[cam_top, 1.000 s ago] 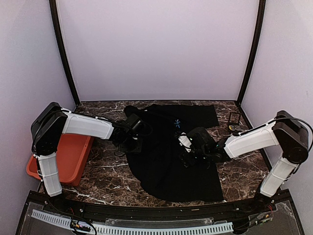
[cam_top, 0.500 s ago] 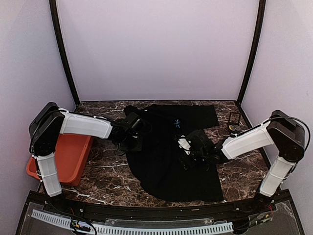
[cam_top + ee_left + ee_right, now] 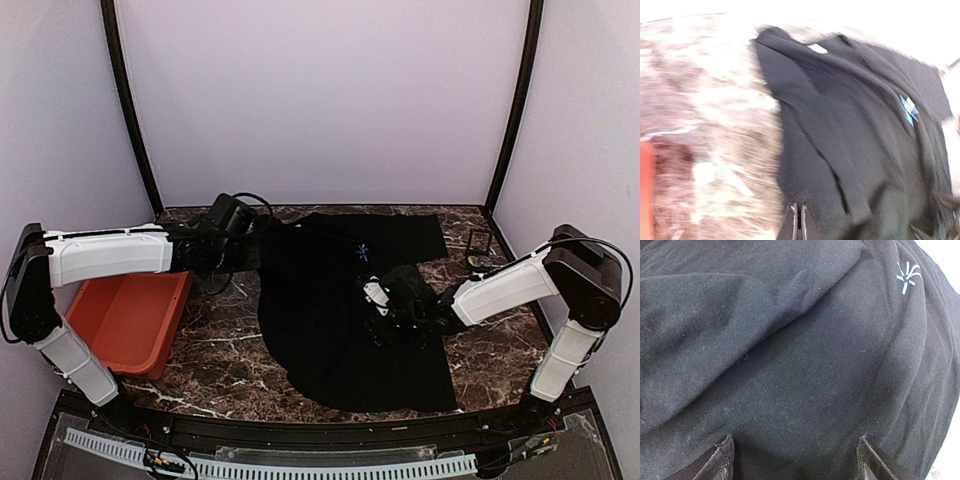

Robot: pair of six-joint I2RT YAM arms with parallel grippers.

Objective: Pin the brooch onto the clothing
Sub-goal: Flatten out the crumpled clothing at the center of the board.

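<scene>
A black short-sleeved T-shirt (image 3: 340,320) lies spread over the middle of the dark brown marble-patterned desk (image 3: 220,345), with several folds in it. On its chest there is a small blue and white starburst print (image 3: 362,251), toward the far side of the desk.

The left arm reaches across from the left side. The left gripper (image 3: 252,248) is at the far left edge of the T-shirt. In the left wrist view, which is blurred, its two fingers are pressed together with no gap, and the edge of the black fabric seems to be pinched between them. From there the cloth runs away in long creases toward the starburst print.

The right gripper (image 3: 382,310) is low over the middle of the T-shirt, just on the near side of the print. In the right wrist view its fingers (image 3: 722,460) stand wide apart, with only smooth black fabric between them. It holds nothing. I cannot tell if the fingertips touch the cloth.

An orange-red plastic tray (image 3: 130,315) sits at the left edge of the desk, well apart from the T-shirt. Near the far right corner lies a small dark object (image 3: 480,240), too small to identify. I cannot see a brooch clearly in any view.
</scene>
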